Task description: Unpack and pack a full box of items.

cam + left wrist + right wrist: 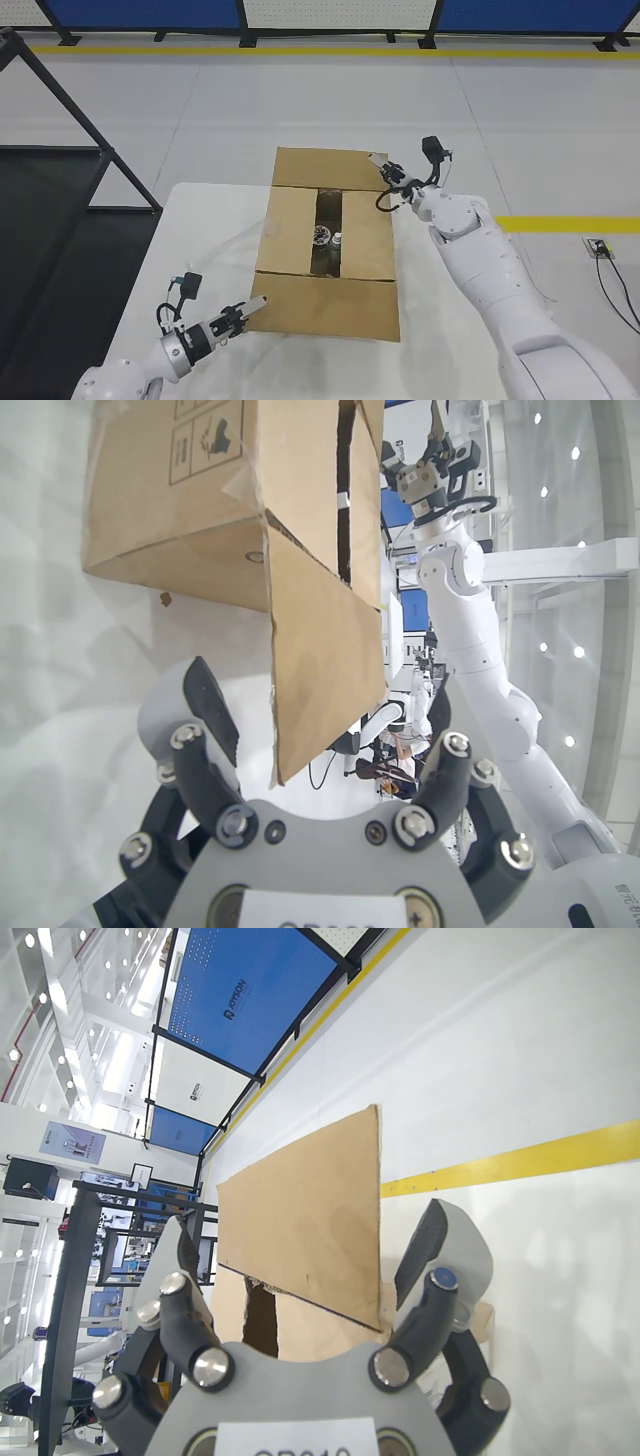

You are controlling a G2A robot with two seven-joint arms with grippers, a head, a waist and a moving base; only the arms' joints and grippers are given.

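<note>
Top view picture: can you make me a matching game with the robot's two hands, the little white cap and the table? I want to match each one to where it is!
Things:
1. left hand
2. right hand
3. white cap
4. table

Places:
A. under the box
B. at a corner of the far flap, farthest from the robot
C. down inside the box, in the dark opening in its top
D. at a corner of the near flap, nearest the robot

Pairs: 1-D, 2-B, 3-C, 4-A.
</note>
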